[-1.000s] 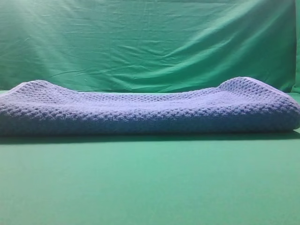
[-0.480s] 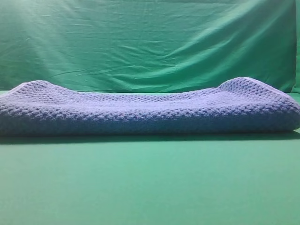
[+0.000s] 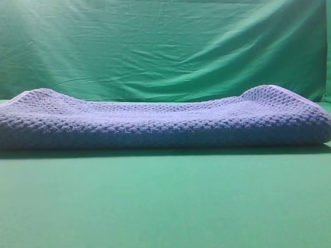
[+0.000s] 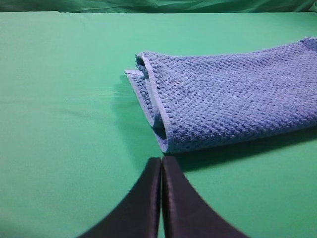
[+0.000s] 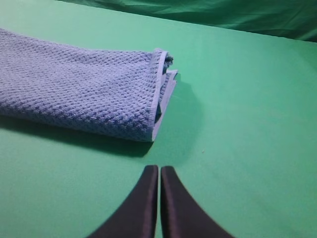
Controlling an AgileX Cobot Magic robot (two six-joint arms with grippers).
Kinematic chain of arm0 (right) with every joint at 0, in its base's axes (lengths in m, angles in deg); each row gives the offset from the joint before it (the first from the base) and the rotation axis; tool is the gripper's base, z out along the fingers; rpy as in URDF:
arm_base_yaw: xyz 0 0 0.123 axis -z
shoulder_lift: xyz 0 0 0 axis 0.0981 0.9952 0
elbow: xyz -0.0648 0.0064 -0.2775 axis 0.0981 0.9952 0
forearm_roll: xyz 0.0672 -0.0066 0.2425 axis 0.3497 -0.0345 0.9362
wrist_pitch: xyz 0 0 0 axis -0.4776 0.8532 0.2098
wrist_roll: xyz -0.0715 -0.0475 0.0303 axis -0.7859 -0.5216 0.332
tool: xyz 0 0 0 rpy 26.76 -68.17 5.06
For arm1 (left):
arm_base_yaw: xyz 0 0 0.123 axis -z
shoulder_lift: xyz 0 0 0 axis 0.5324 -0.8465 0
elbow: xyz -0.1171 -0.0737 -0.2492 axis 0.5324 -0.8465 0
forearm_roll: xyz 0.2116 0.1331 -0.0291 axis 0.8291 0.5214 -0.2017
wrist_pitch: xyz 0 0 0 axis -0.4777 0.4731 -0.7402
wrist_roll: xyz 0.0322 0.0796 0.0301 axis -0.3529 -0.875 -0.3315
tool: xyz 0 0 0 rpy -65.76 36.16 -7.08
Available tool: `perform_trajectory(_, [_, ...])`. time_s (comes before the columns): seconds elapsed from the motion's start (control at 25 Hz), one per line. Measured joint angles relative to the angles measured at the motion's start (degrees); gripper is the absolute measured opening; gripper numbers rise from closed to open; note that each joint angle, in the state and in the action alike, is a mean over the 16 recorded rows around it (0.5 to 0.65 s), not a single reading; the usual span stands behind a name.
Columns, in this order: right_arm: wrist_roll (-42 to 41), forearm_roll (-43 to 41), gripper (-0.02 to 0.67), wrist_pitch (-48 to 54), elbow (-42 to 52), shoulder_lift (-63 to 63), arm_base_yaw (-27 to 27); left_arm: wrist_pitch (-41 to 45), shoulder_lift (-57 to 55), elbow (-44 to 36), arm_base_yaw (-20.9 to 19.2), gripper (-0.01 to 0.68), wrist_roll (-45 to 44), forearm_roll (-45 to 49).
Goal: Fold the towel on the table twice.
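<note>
The blue-grey waffle-weave towel (image 3: 165,124) is lying folded into a long, low band across the middle of the table, a flat surface covered in smooth bright green fabric (image 3: 165,206). In the exterior high view the band is spanning nearly the whole width, its two far corners rising slightly above a sagging centre, and it is casting a thin shadow along its near edge. The left wrist view is showing the towel's left end (image 4: 223,99), where stacked layers edged with a paler hem are lying one upon another (a small flap is protruding at the far corner). The right wrist view is showing the opposite end (image 5: 84,94), layered likewise. The left gripper (image 4: 161,161) is hovering just short of the towel's near corner, its dark fingers (image 4: 143,198) pressed together and grasping nothing. The right gripper (image 5: 159,169) is hovering near the other end, apart from the cloth, fingers (image 5: 141,203) likewise clenched and empty. A wrinkled green backdrop curtain (image 3: 165,46) is hanging behind.
</note>
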Motion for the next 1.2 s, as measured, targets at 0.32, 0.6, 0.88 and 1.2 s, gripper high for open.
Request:
perform_trajectory(0.32, [0.0,0.0,0.0,0.0,0.0,0.0,4.7,0.0,0.0,0.0,-2.9,0.0,0.0,0.0])
perform_trajectory(0.6, [0.0,0.0,0.0,0.0,0.0,0.0,13.2,0.0,0.0,0.0,-6.8,0.0,0.0,0.0])
perform_trajectory(0.88, [0.0,0.0,0.0,0.0,0.0,0.0,19.0,0.0,0.0,0.0,-8.7,0.0,0.0,0.0])
perform_trajectory(1.2, [-0.1,0.0,0.0,0.0,0.0,0.0,19.9,0.0,0.0,0.0,-8.8,0.0,0.0,0.0])
